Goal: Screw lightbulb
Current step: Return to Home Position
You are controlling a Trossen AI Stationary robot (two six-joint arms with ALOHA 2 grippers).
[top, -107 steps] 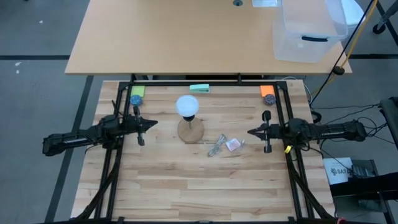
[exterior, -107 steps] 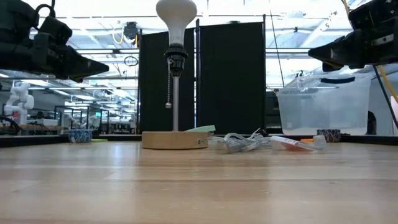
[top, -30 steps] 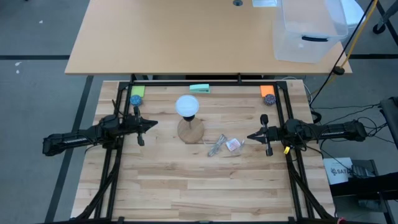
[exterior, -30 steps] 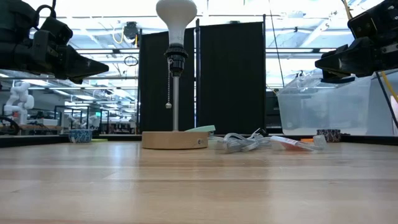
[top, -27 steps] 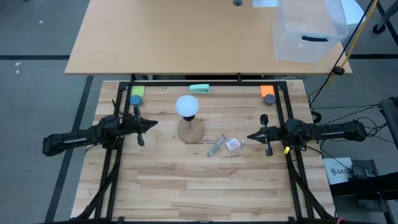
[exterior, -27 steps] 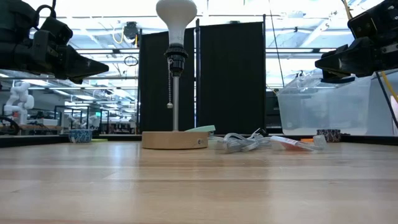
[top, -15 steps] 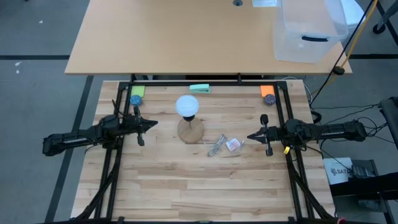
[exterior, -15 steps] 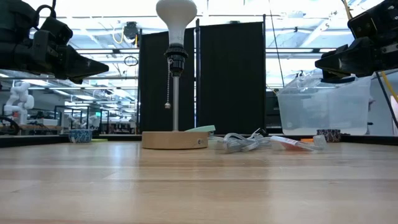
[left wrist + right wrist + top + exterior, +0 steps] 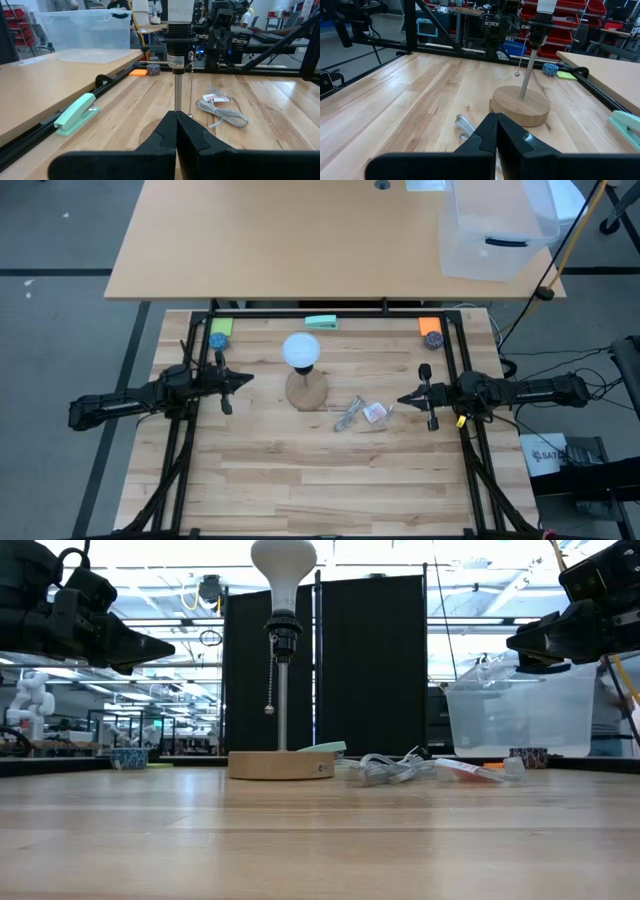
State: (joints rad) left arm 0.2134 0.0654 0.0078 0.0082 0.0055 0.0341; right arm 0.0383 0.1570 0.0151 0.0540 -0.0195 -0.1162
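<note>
High view: the bulb is seen on top of the lamp, mid-table, with nothing gripping it. In the low view its neck appears to be seated in the socket, though how far it has been threaded cannot be made out.

If only a few turns were taken, the bulb could be left loose and might tilt or drop out when the lamp is next touched. The lamp is judged to be top-heavy on its thin stem, so it could be tipped by any sweep of an arm across the middle of the table. The cable and bag lie near the right gripper. They could be dragged against the lamp if that gripper were lowered before being drawn away.

Both arms are laid out level from the table's sides and held well above the wood, each aimed inward at the lamp. The left gripper is held well apart from the lamp on its left. The fingers of both grippers are pressed together on nothing, as the wrist views show.
</note>
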